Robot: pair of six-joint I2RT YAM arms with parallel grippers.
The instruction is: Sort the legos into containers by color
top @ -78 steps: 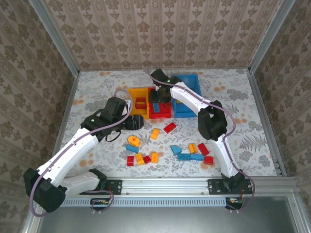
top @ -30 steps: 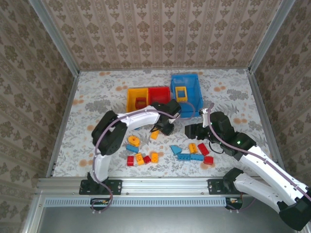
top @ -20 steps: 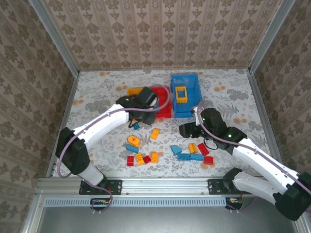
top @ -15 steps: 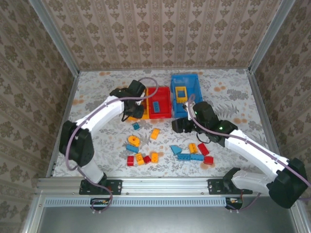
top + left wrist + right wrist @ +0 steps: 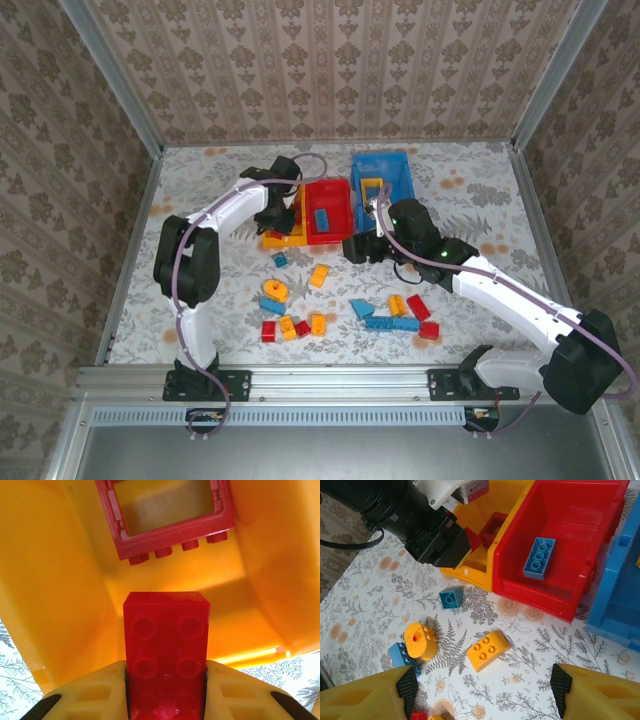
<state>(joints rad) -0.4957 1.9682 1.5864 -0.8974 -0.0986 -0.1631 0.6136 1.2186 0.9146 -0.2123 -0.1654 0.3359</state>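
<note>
My left gripper [image 5: 165, 680] is shut on a red lego [image 5: 166, 645] and hangs over the yellow-orange container [image 5: 60, 595], where a red open-frame lego [image 5: 167, 517] lies. In the top view the left gripper [image 5: 283, 205] is at that container [image 5: 272, 240], beside the red container [image 5: 338, 237] and the blue one [image 5: 400, 195]. My right gripper [image 5: 483, 687] stands open above an orange lego [image 5: 489, 651] on the table, not touching it. A blue lego [image 5: 539, 557] lies in the red container [image 5: 540, 600].
A small teal lego [image 5: 451, 597], an orange round piece [image 5: 420, 640] and a blue brick [image 5: 397, 652] lie near the orange lego. More loose legos [image 5: 400, 315] sit toward the near edge. The left arm's black wrist [image 5: 432, 532] hangs close ahead of my right gripper.
My left arm has carried the red lego from the middle of the table back and left to over the yellow-orange container. My right gripper has moved left toward the bins, still open.
</note>
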